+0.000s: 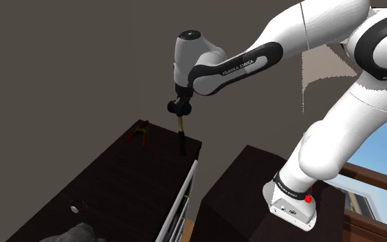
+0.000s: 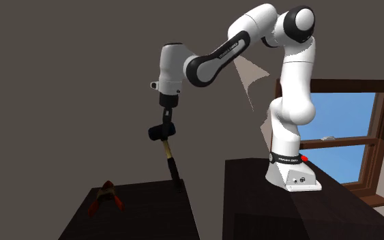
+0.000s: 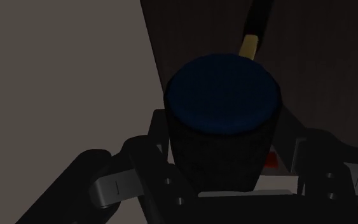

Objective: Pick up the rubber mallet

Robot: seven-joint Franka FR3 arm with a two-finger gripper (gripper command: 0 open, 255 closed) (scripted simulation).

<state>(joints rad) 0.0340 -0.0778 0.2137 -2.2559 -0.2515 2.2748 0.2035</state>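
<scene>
**Rubber mallet hangs head-up in the gripper above the dark table**

Rubber mallet [image 3: 222,95] is clamped by its black head between the two jaws of the gripper [image 2: 161,131], which press on it from either side. In the wrist view the round, dark blue striking face of the head points at the camera, and the yellowish neck of the handle runs away beyond it.

In the second exterior view the handle [image 2: 170,158] hangs down from the head on a slight tilt. It is pale yellow near the top and turns into a black grip lower down. The grip end sits over the far edge of the dark table [image 1: 116,182], close to its corner. I cannot tell whether the tip touches the top or hangs just clear of it.

The white arm [image 1: 236,65] reaches out from its dark stand [image 2: 292,204], with the wrist pointing straight down over the table.

A small red and brown tool [image 2: 106,196] lies on the table, well apart from the mallet. A small pale object [image 1: 75,205] sits near the table's closer end. A window [image 2: 347,133] with a brown frame shows blue sky behind the stand.
</scene>
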